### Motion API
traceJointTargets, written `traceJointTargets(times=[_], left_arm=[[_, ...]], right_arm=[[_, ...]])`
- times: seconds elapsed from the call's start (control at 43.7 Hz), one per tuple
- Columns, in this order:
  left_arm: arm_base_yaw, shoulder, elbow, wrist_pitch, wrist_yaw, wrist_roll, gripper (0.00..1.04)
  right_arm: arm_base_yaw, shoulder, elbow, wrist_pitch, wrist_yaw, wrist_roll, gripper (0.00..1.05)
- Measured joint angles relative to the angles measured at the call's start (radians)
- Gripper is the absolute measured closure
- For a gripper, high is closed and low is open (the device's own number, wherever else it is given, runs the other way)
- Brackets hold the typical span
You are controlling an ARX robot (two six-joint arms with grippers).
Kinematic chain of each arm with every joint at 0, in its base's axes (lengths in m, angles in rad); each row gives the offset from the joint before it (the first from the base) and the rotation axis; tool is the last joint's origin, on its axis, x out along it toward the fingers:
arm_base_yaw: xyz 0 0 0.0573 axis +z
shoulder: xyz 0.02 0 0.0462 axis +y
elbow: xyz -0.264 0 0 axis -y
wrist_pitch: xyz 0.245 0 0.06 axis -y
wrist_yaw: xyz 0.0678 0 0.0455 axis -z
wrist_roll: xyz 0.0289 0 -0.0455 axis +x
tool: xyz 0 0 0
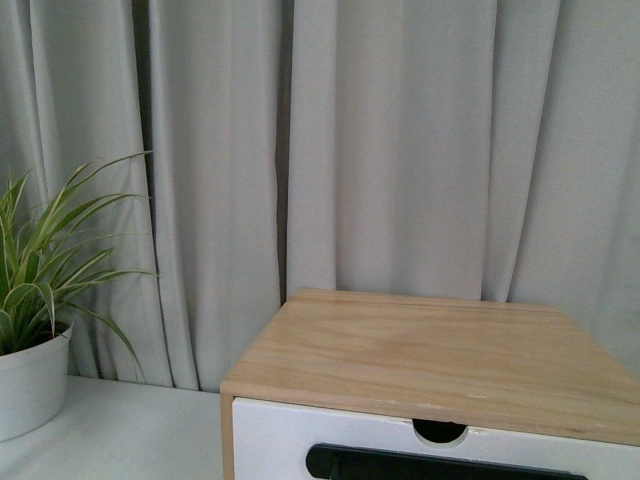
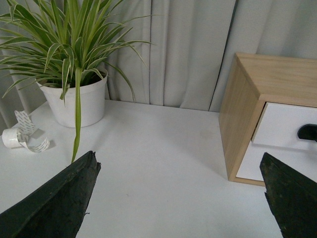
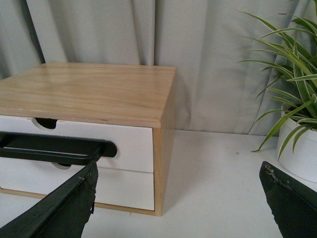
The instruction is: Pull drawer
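Observation:
The drawer shows its white front panel at the bottom of the front view, with a long black bar handle and a half-round notch at its top edge. It sits shut in a light wood cabinet. The right wrist view has the same drawer and handle, with a second white panel below it. My right gripper is open, a short way in front of the cabinet's corner. My left gripper is open over the white table, the drawer off to one side.
A potted spider plant in a white pot stands on the white table left of the cabinet, and another plant stands to its right. A roll of tape lies beside the left pot. Grey curtains hang behind.

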Motion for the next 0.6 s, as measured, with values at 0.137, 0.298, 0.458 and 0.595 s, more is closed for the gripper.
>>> traceJointTargets(times=[0.137, 0.298, 0.458, 0.595], left_arm=[[0.000, 0.000, 0.000, 0.000, 0.000, 0.000, 0.06], [0.000, 0.000, 0.000, 0.000, 0.000, 0.000, 0.06], [0.000, 0.000, 0.000, 0.000, 0.000, 0.000, 0.06], [-0.094, 0.042, 0.001, 0.093, -0.256, -0.010, 0.06]], right_arm=[[0.000, 0.000, 0.000, 0.000, 0.000, 0.000, 0.09], [0.000, 0.000, 0.000, 0.000, 0.000, 0.000, 0.09], [0.000, 0.000, 0.000, 0.000, 0.000, 0.000, 0.09], [-0.029, 0.015, 0.001, 0.014, -0.117, -0.032, 0.09]])
